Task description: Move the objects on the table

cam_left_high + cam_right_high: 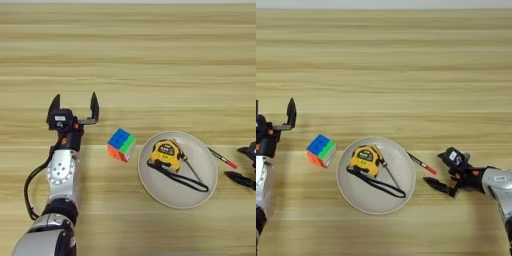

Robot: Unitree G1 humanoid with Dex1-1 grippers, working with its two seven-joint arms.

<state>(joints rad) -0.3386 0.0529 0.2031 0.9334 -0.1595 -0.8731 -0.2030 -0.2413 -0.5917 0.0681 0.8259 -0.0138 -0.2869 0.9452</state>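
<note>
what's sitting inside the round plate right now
On the plate lie a yellow-and-black tape measure, its black strap trailing across the dish, and a thin dark rod beside it. Anything beneath the tape measure is covered.
</note>
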